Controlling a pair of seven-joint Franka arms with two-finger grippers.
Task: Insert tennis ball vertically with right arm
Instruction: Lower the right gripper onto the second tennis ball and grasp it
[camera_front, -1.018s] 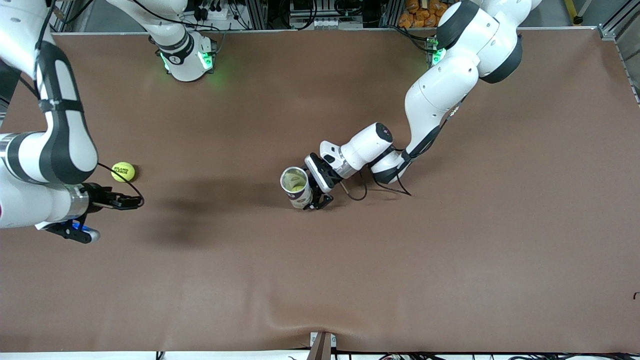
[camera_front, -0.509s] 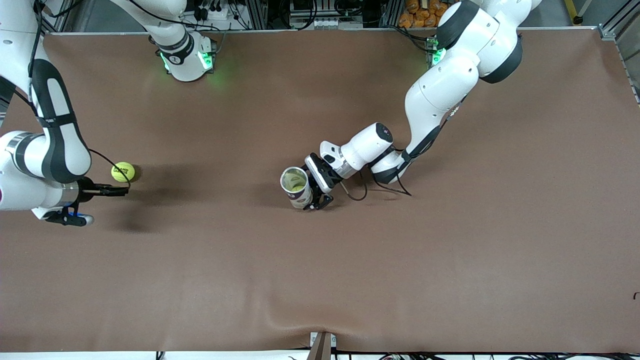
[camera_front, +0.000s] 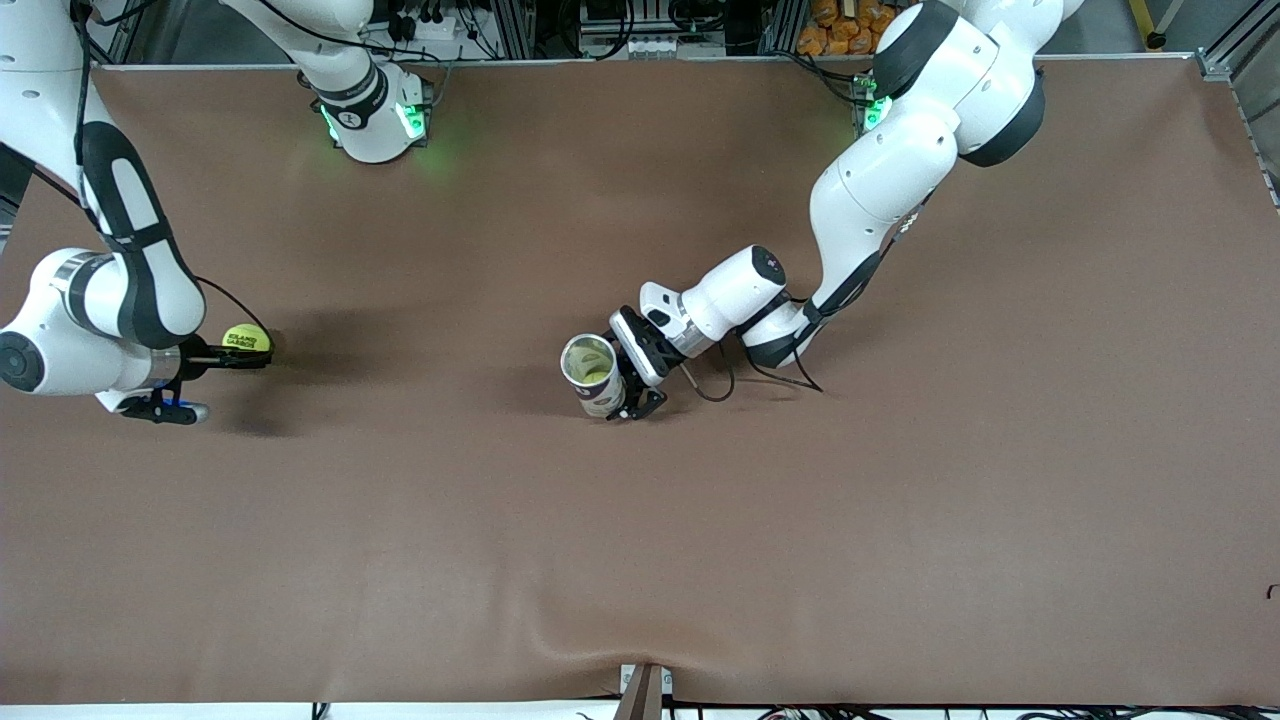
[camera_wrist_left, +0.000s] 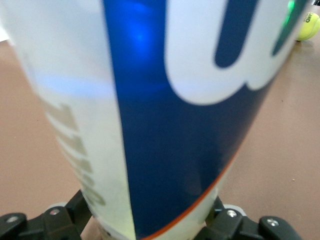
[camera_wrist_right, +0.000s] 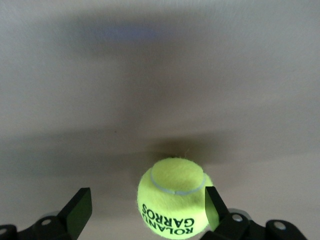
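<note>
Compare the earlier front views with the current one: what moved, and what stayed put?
The right gripper came in toward the tennis ball on the table; its open fingers now flank the ball without closing on it. The ball has not moved. The left gripper stayed clamped on the upright tennis can mid-table, unchanged.

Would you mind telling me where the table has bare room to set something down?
The brown table is bare nearer the camera and at the left arm's end. Crowded: mid-table, where the left tool grips the can, and around the tennis ball between the right tool's open fingers.
</note>
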